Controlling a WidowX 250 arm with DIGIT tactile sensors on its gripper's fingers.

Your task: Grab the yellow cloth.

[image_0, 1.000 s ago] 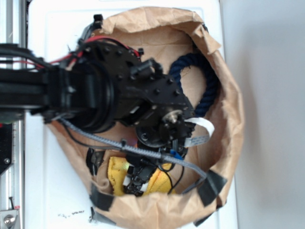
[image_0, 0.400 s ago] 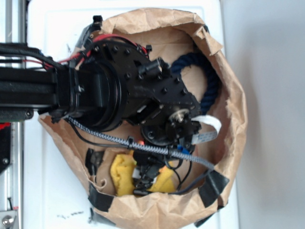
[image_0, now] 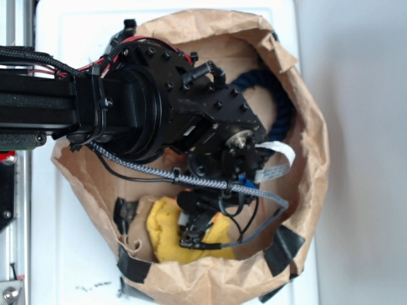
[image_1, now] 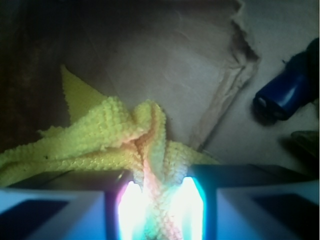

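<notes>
Across the white desk (image_0: 63, 254) a wide brown paper bag (image_0: 305, 82) is spread open, its crumpled rim rolled down and patched with strips of black tape (image_0: 283, 248) along the edge nearest the bottom of the exterior view. Over the bag's left and middle part the black robot arm (image_0: 127, 108) is extended from the desk's left edge, with red wires and a braided grey cable (image_0: 159, 171) carried along it. A dark blue rope (image_0: 280, 101) is curved along the bag's inner wall toward the right, partly hidden by the arm. Near the bag's bottom edge the yellow cloth (image_0: 164, 229) is bunched in folds on the paper floor, with the hand (image_0: 194, 235) lowered onto its middle. In the wrist view the yellow cloth (image_1: 130, 140) is seen gathered into a raised ridge, and that ridge is pinched between the two fingers (image_1: 250, 200) of the hand (image_1: 161, 210), which are pressed close upon the fabric; the terry weave is brightly lit in the narrow gap. A blue rope end (image_1: 282, 95) is seen at the upper right, apart from the cloth.
</notes>
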